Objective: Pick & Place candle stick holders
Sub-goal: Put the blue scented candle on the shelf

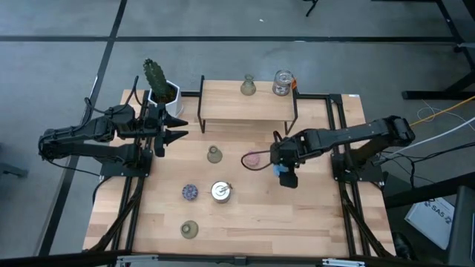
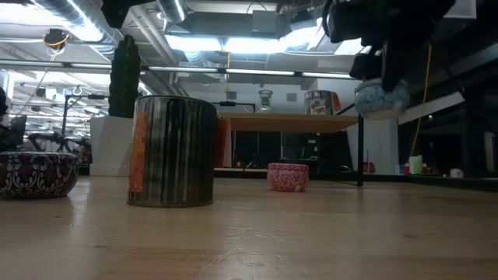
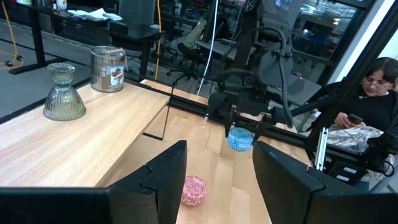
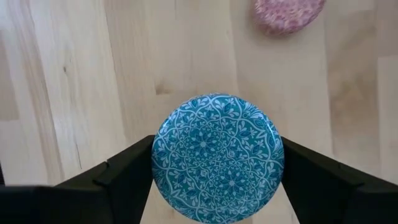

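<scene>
My right gripper (image 1: 286, 176) hangs over the table's middle right, shut on a round blue patterned candle stick holder (image 4: 217, 155), also seen in the low view (image 2: 381, 98). My left gripper (image 1: 175, 130) waits open at the left, above the table by the shelf's left end, with nothing between its fingers. On the table stand a pink holder (image 1: 254, 157), an olive flared one (image 1: 214, 154), a dark speckled one (image 1: 190, 192), a silvery cup (image 1: 220, 191) and another olive one (image 1: 190, 229). An olive holder (image 1: 248, 86) and a silvery cup (image 1: 282, 81) stand on the shelf (image 1: 223, 111). My right gripper pinches the blue holder between its two fingers, one on each of two opposite sides of its round wall (image 4: 157, 163). The fingers come from above, pointing steeply down. The holder is lifted clear of the table, its patterned top facing up toward the wrist.
A white pot with a green cactus (image 1: 159, 87) stands at the back left, beside the shelf's black leg (image 1: 201, 104). A person (image 3: 372, 106) sits beyond the table's right side. Bare wood lies along the table's front right (image 1: 297, 222).
</scene>
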Action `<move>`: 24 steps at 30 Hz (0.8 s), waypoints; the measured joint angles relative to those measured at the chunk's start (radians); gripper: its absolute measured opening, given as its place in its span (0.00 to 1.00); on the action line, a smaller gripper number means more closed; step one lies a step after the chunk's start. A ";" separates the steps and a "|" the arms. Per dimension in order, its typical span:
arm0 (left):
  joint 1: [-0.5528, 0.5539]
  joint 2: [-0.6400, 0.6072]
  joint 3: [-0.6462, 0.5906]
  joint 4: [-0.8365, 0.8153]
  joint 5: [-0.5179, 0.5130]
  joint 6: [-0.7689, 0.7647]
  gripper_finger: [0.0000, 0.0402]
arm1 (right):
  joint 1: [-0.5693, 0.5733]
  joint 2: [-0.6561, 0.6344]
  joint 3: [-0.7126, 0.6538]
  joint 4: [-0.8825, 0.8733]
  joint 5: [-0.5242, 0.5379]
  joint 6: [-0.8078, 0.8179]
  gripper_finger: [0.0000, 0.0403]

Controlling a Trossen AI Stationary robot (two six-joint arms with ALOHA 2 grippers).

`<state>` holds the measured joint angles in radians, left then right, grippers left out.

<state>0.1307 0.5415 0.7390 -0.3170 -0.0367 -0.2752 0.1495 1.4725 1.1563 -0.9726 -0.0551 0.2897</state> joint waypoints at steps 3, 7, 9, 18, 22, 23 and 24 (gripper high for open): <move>0.000 0.000 0.000 0.000 0.000 0.000 0.45 | -0.015 0.000 0.016 -0.021 0.000 -0.006 0.77; 0.000 0.000 0.000 0.000 -0.003 0.000 0.45 | -0.039 0.000 0.036 -0.050 -0.001 -0.009 0.77; 0.000 0.000 0.000 0.000 -0.014 0.000 0.45 | -0.055 0.000 0.049 -0.062 -0.009 -0.009 0.77; 0.000 0.000 0.000 0.000 -0.019 0.000 0.45 | -0.138 0.001 0.144 -0.139 -0.009 -0.040 0.77; 0.000 0.000 0.000 0.000 -0.019 0.000 0.45 | -0.175 0.001 0.190 -0.154 -0.010 -0.063 0.77; 0.000 0.000 0.000 0.000 -0.019 0.000 0.45 | -0.184 0.001 0.203 -0.159 -0.010 -0.066 0.77; 0.000 0.000 0.000 0.000 -0.019 0.000 0.45 | -0.195 0.001 0.218 -0.166 -0.010 -0.067 0.77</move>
<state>0.1307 0.5414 0.7391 -0.3172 -0.0555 -0.2752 -0.0454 1.4734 1.3745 -1.1389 -0.0650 0.2222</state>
